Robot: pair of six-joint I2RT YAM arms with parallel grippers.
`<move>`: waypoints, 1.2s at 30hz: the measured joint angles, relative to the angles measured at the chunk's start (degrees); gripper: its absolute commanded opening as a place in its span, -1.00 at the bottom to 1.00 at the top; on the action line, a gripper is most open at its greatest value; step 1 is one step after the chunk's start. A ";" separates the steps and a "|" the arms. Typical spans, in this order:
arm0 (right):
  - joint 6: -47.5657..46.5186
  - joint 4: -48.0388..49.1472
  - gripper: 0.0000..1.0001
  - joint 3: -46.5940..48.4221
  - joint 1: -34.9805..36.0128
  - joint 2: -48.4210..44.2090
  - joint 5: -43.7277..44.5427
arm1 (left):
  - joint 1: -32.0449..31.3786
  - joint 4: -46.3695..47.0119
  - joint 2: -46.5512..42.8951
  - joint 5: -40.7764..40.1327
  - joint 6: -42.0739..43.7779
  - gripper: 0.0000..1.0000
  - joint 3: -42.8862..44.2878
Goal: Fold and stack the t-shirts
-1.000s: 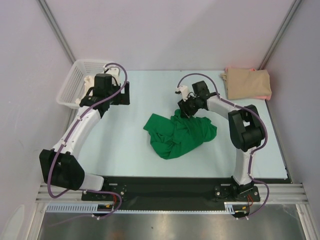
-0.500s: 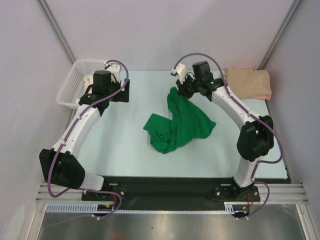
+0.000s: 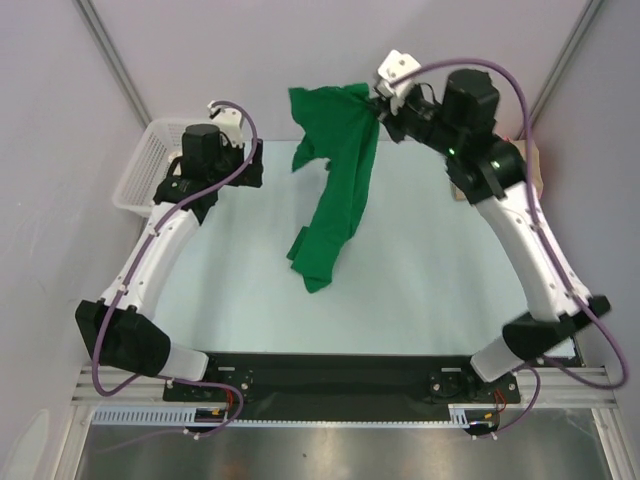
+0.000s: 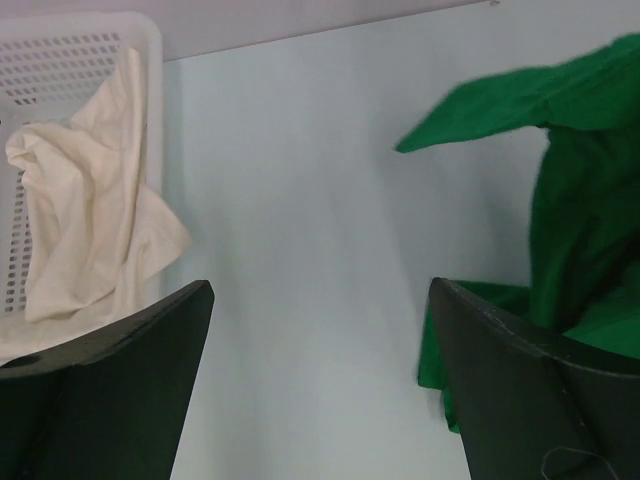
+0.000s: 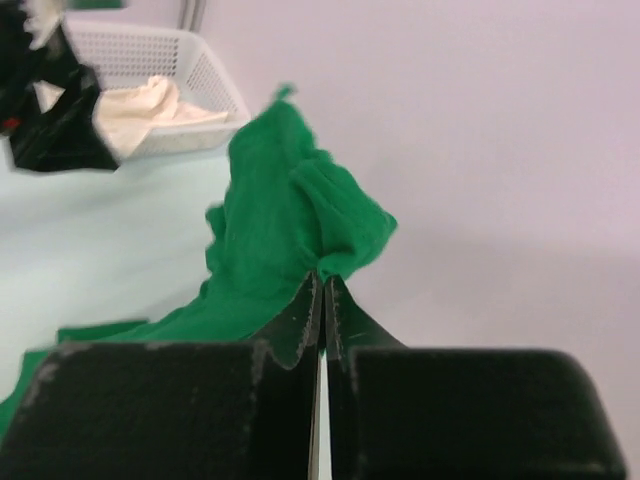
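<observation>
Open pale table [image 3: 430,270] near and right, white plastic mesh basket [image 3: 140,170] off at the far left edge. Now lifted high rather than heaped mid-table: bright green soft-fabric t-shirt [image 3: 340,180], pinched tight by right gripper [image 5: 322,285], tail reaching down to mid-table. Right arm stretched far and up; left gripper [image 4: 320,288] spread wide near the basket.

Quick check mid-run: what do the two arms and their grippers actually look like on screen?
The left arm and right arm share white tubular links between bulky black joint housings, with a purple cable looping along each. The left gripper and right gripper have flat matte-black fingers. A thin pale curved mark shows on one left gripper finger.
</observation>
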 measured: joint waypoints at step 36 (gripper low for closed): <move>1.64 9.05 0.05 -19.65 2.93 29.35 -3.21 | 3.19 -1.81 -0.68 3.91 2.34 0.92 -19.17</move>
